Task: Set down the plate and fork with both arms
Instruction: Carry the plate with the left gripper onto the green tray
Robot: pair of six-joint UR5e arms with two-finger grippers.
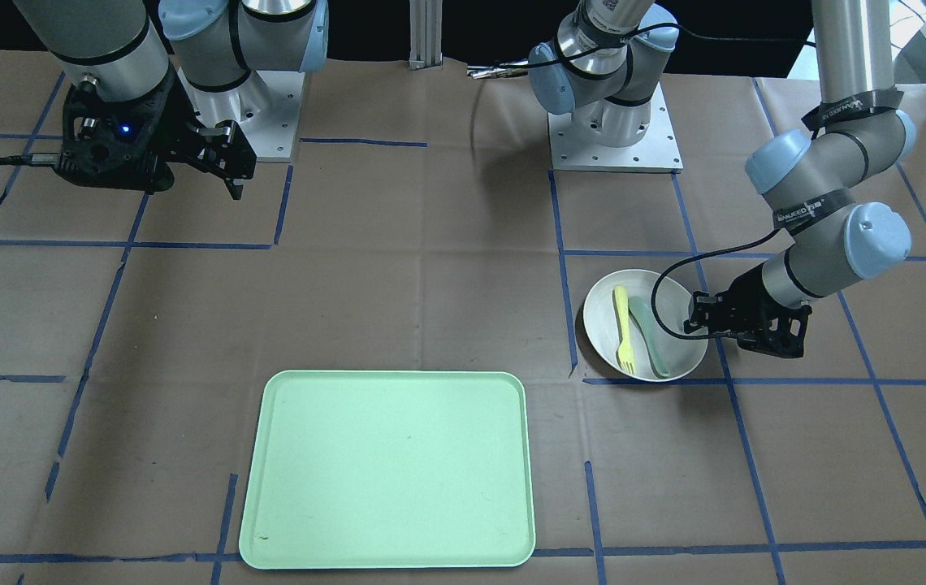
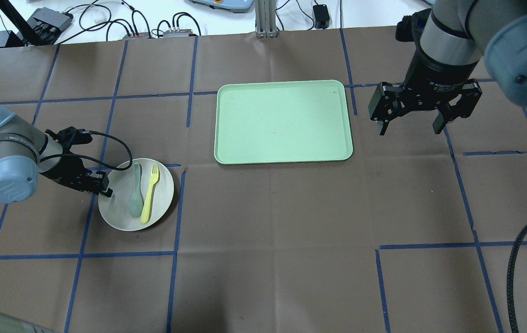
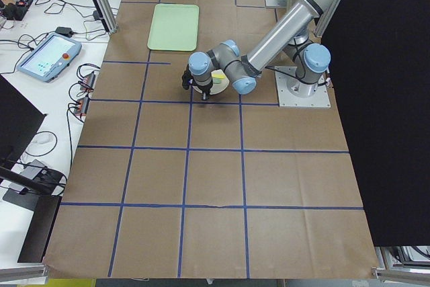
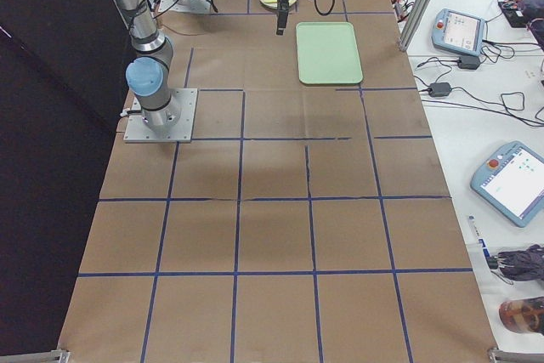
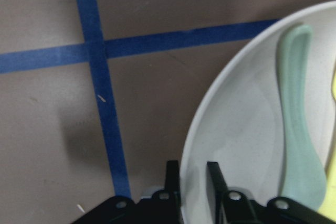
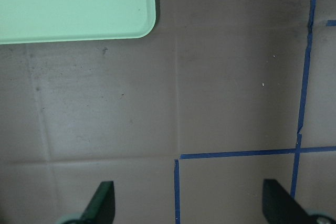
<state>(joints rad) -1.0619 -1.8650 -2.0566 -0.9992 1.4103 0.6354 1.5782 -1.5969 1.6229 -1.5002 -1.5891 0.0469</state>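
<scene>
The off-white plate (image 2: 162,184) sits on the table at my left, with the pale-yellow fork (image 2: 149,199) and a grey-green spoon (image 2: 135,194) lying side by side in it. My left gripper (image 2: 101,185) is low at the plate's left rim. In the left wrist view its two fingers (image 5: 173,182) stand close together, one on each side of the plate's rim (image 5: 191,145), closing on it. My right gripper (image 2: 409,129) hangs open and empty above the table, to the right of the pale-green tray (image 2: 284,122).
The tray lies flat and bare at the table's far middle, and its corner shows in the right wrist view (image 6: 73,3). Brown paper with blue tape lines covers the table. Cables and boxes lie beyond the far edge.
</scene>
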